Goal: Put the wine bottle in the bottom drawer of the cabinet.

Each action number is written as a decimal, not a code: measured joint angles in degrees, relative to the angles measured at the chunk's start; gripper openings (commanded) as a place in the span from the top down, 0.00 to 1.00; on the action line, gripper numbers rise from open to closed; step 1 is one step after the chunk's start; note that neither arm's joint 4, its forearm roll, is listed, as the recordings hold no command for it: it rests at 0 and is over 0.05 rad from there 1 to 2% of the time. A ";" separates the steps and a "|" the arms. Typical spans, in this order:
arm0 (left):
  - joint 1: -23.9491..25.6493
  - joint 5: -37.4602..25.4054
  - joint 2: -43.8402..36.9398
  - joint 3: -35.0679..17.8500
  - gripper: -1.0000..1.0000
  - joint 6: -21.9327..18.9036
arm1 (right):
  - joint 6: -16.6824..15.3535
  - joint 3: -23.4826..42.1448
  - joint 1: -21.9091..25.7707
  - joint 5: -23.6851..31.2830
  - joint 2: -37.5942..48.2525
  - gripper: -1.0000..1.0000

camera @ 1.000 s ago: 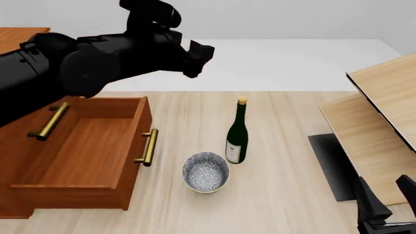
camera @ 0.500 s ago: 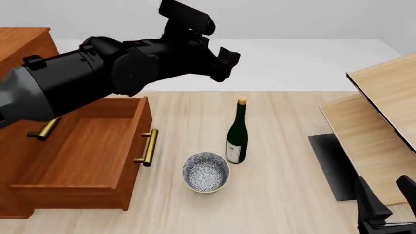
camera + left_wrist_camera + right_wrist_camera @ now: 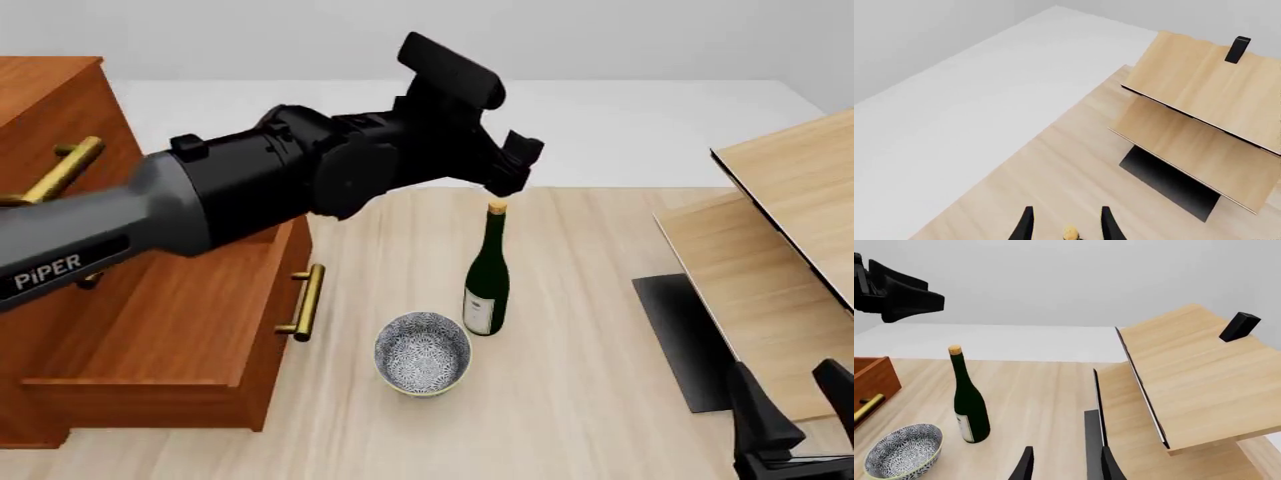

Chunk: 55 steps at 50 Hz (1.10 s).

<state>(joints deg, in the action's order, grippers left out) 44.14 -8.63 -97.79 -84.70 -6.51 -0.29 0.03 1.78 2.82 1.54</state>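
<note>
Currently the left pincer (image 3: 514, 172) hovers just above the bottle (image 3: 486, 275), fingers parted and empty, the gold cap between them. It stands upright on the bench (image 3: 587, 400) beside a bowl (image 3: 422, 352), right of the open drawer (image 3: 174, 310). Reaching is underway; next, descend and close on the neck.

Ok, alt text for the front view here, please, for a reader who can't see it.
The left gripper hangs just above the gold cap of the upright wine bottle, not touching it. A patterned bowl sits beside the bottle, and the cabinet stands on the left with its bottom drawer pulled open.
</note>
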 measured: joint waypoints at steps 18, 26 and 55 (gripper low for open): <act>1.26 3.34 -3.94 0.71 0.00 0.38 | 0.03 0.00 0.20 0.38 -0.25 0.00; 1.27 4.65 -4.80 1.86 0.00 0.48 | -0.01 0.00 0.28 0.52 -0.34 0.00; 0.23 8.59 -6.04 6.49 0.00 1.17 | -0.21 0.00 0.40 1.09 -0.80 0.00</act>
<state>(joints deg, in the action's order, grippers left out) 44.37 -0.04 -103.82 -78.22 -5.34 -0.51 0.03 2.17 3.90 0.74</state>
